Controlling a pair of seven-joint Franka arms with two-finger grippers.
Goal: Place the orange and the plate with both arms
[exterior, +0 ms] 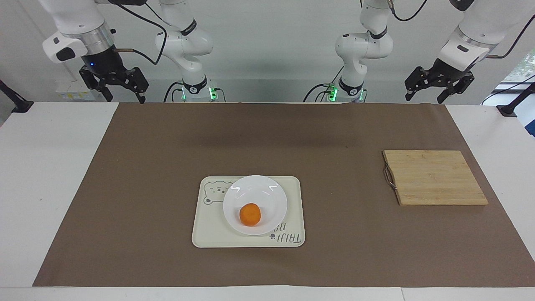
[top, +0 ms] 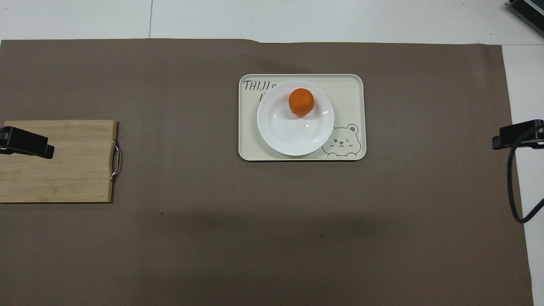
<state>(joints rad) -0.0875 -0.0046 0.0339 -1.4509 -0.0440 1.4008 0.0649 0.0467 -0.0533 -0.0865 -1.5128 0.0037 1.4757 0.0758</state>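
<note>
The orange (exterior: 250, 214) lies in the white plate (exterior: 260, 191), on the part of the plate farther from the robots. The plate rests on the cream bear tray (exterior: 293, 209) in the middle of the table. In the overhead view the orange (top: 301, 102) and the plate (top: 293, 137) show on the tray (top: 349, 98). My right gripper (exterior: 124, 97) hangs open and empty, high over the mat's edge at the right arm's end, well away from the tray. My left gripper (exterior: 423, 99) waits open and empty, high over the cutting board at the left arm's end.
A bamboo cutting board (exterior: 434, 177) with a metal handle lies toward the left arm's end. A brown mat (exterior: 167, 167) covers the table. In the overhead view one finger of each gripper shows, the left's (top: 26, 144) over the board (top: 63, 174), the right's (top: 516, 135).
</note>
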